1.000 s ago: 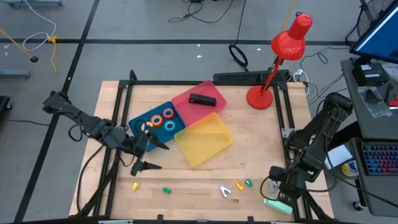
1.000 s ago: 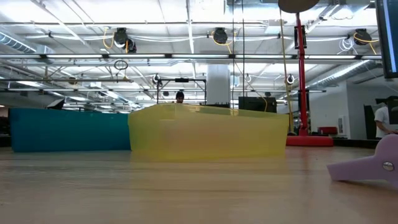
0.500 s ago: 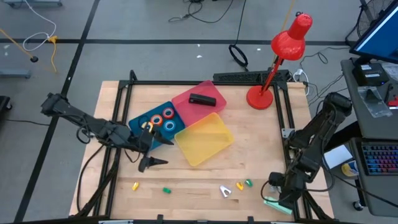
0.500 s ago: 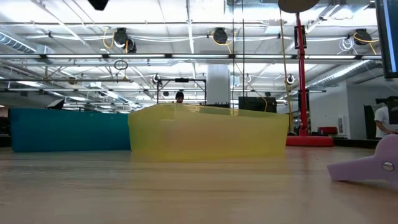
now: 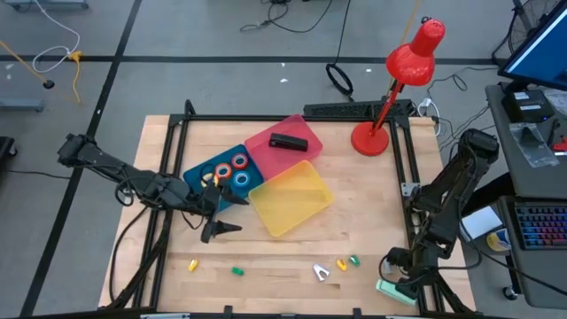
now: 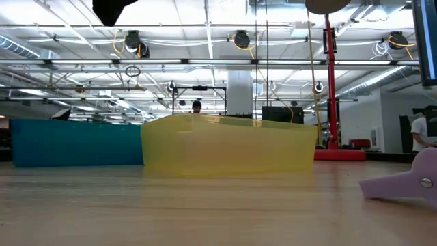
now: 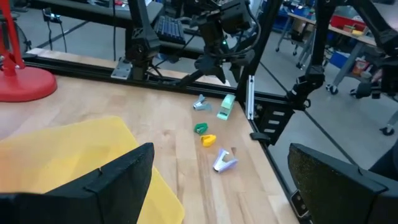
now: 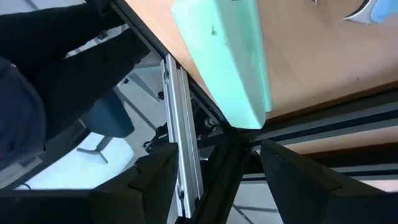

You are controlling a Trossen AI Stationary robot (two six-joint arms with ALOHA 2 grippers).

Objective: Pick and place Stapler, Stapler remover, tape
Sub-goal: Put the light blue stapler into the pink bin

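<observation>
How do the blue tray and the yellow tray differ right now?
The blue tray holds ring-shaped tape rolls; the yellow tray shows nothing inside. The blue tray sits nearer the left pincer, the yellow one toward the table's middle. Both rest on the wooden table beside the pink tray.

You have a red desk lamp (image 5: 396, 84) standing at the far right corner of the wooden tabletop (image 5: 354, 221). Near the middle sit three trays, touching: blue (image 5: 197, 169), pink (image 5: 297, 127), and yellow (image 5: 292, 199), the yellow one empty.
</observation>
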